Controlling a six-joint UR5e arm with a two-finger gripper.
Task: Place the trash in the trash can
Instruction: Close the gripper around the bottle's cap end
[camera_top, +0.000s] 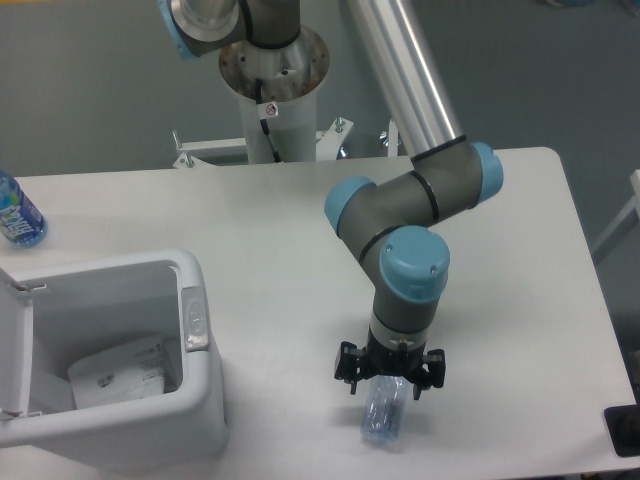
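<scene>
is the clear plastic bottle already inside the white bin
No, the clear thin plastic bottle lies on the white table under the gripper, right of the large white plastic bin.
</scene>
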